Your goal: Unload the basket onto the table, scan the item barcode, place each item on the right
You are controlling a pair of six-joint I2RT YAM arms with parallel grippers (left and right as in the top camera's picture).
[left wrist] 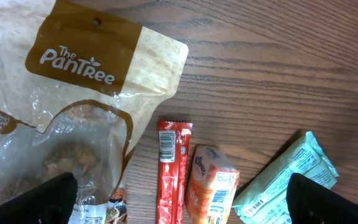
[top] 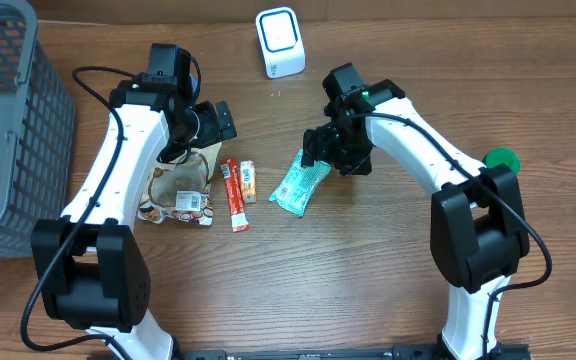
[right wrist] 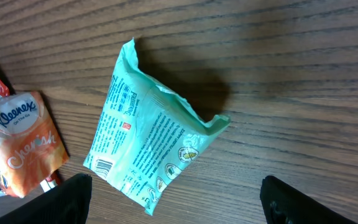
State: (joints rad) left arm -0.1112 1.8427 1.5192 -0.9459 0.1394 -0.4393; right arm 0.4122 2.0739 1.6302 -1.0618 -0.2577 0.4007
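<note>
A teal snack packet lies flat on the wooden table, its barcode facing up near one corner. My right gripper hovers just over the packet's upper right end, open wide, and nothing is between its fingers. The white and blue scanner stands at the back of the table, beyond the packet. Further left, my left gripper is open above a red stick pack and an orange tissue pack, holding nothing.
A brown and cream Pantree bag lies under the left arm. A grey mesh basket fills the far left edge. A green round object sits at the right beside the right arm.
</note>
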